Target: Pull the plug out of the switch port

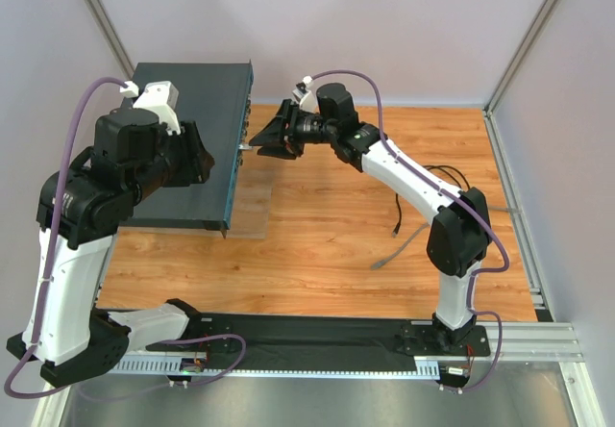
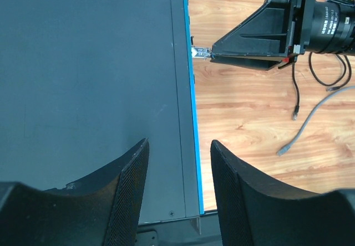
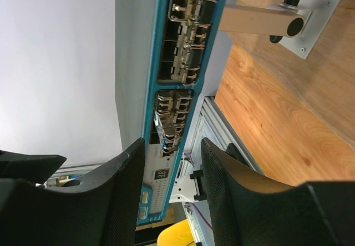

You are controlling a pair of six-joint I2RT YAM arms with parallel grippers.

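Two robot arms flank a network switch (image 1: 197,86) lying flat at the far left of a wooden table (image 1: 336,244), its thin blue-edged front face (image 3: 151,118) turned toward the middle of the table; the right gripper (image 2: 213,55) reaches in level with that face, its tips at a small clear plug (image 2: 199,52) that juts from one of the sockets (image 3: 173,118) about midway along the row; seen from the left wrist, the plug meets the face with no gap showing, so it looks seated and the pull itself not yet made; from the right wrist the two fingers (image 3: 125,190) stand apart with the bank of sockets framed between them, and whether their pads bite on the plug or merely flank it cannot be told from these views; the left gripper (image 2: 179,143) hangs over the nearer part of the switch, jaws spread wide and pinching nothing, one finger above the dark lid and the other just beyond the front edge; whether it bears down on the box to steady it is not clear; two loose cables (image 2: 304,125), one grey and one black, lie on the wood beside the right arm, well apart from the switch; by the look of it the approach is nearly done, and what is left is to make sure of the grip and draw the plug straight out, clear of the port.
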